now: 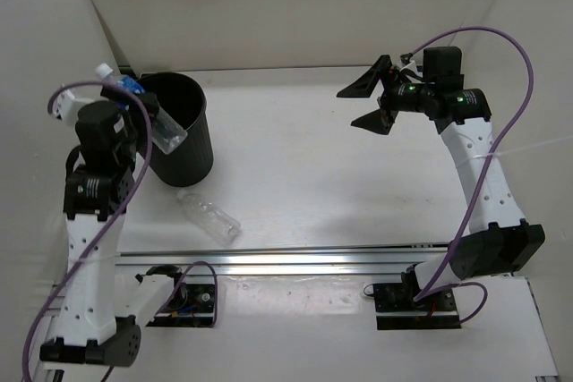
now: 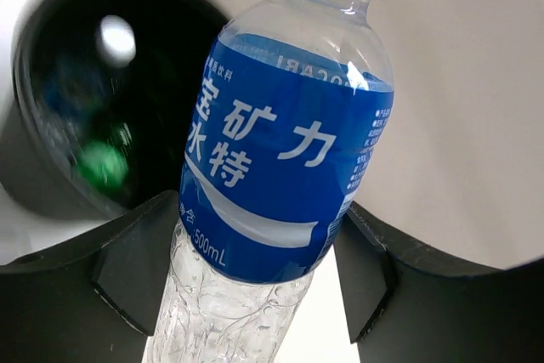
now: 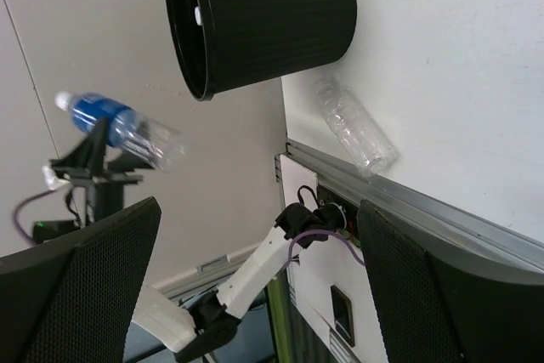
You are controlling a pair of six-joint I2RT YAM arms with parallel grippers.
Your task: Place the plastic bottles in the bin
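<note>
My left gripper (image 1: 143,114) is shut on a clear plastic bottle (image 1: 139,105) with a blue label and white cap, holding it tilted above the left rim of the black ribbed bin (image 1: 183,145). In the left wrist view the bottle (image 2: 280,167) fills the frame between the fingers, with the bin's mouth (image 2: 51,176) behind at the left, bottles and a green cap blurred inside. A second clear bottle without a label (image 1: 209,216) lies on the table in front of the bin; it also shows in the right wrist view (image 3: 353,125). My right gripper (image 1: 369,100) is open and empty, raised at the far right.
White walls enclose the table on the left, back and right. A metal rail (image 1: 313,257) runs along the near edge of the table. Purple cables (image 1: 501,131) loop off both arms.
</note>
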